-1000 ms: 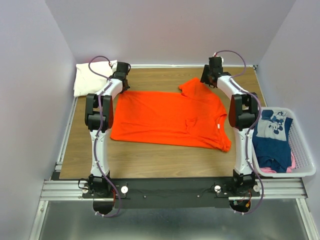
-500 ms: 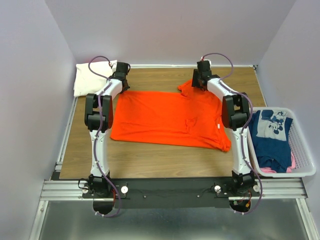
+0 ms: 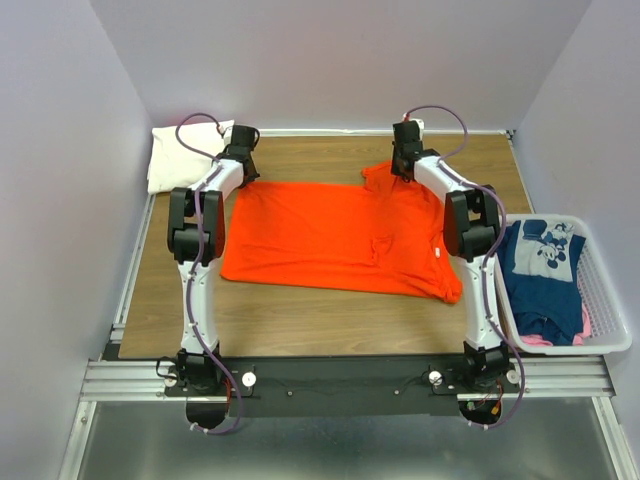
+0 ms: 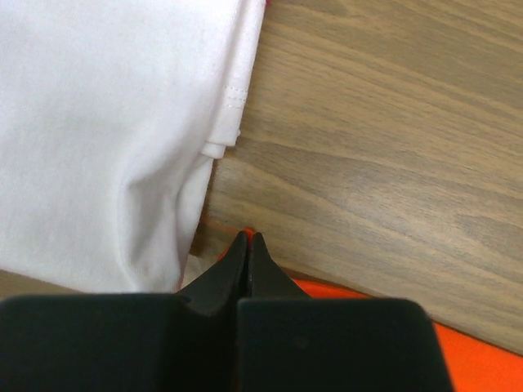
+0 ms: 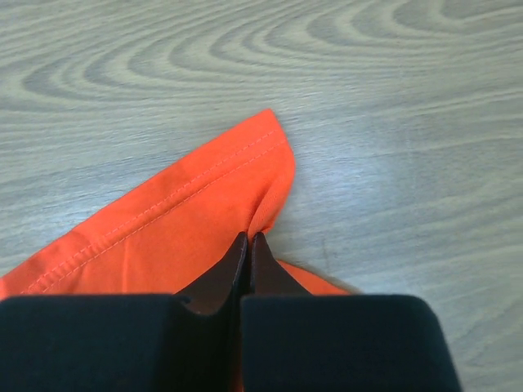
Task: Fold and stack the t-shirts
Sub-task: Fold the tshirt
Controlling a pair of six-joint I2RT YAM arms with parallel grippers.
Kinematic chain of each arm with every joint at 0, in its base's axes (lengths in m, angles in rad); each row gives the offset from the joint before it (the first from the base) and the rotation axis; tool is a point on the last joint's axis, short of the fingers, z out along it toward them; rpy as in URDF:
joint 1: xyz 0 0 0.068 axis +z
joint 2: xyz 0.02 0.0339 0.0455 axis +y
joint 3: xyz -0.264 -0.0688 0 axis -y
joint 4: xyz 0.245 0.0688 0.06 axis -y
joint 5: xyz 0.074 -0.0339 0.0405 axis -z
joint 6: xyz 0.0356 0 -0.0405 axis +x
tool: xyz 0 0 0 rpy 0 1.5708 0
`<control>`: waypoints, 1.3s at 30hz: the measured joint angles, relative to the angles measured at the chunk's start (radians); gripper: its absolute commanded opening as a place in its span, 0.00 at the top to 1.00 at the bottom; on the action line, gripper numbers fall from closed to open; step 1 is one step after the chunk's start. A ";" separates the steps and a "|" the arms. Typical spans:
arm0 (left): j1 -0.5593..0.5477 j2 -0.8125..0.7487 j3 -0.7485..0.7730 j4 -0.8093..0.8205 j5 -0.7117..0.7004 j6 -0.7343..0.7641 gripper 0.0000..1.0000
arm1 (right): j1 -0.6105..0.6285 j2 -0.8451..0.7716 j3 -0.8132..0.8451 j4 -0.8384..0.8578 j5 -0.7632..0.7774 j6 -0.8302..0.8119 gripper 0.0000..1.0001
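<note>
An orange t-shirt [image 3: 340,235] lies spread flat across the middle of the table. My left gripper [image 3: 243,178] sits at its far left corner, jaws shut, with a sliver of orange cloth [image 4: 245,234] pinched at the tips [image 4: 248,238]. At the far sleeve [image 3: 385,175], my right gripper [image 3: 403,172] is shut on the side edge, and the orange cloth [image 5: 188,212] puckers where the tips [image 5: 249,237] meet. A folded cream-white t-shirt [image 3: 185,155] [image 4: 106,139] rests at the back left, just beside the left gripper.
A white lattice basket [image 3: 612,305] stands at the right edge, holding a navy printed t-shirt [image 3: 545,265] over a pink one [image 3: 540,341]. Bare wood [image 5: 392,122] lies beyond the sleeve. Walls close in on three sides.
My right gripper moved left over the far sleeve and shut on it, pulling the sleeve slightly inward. The left arm has not moved.
</note>
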 measured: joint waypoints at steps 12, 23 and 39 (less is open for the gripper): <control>0.004 -0.063 -0.061 0.040 0.027 0.000 1.00 | 0.000 -0.187 -0.090 -0.022 0.025 -0.008 0.97; 0.014 -0.175 -0.150 0.089 0.058 -0.016 1.00 | 0.001 -0.406 -0.338 -0.019 0.025 0.050 0.98; 0.029 -0.338 -0.407 0.132 0.094 -0.087 1.00 | 0.001 -0.759 -0.745 -0.023 -0.040 0.202 0.99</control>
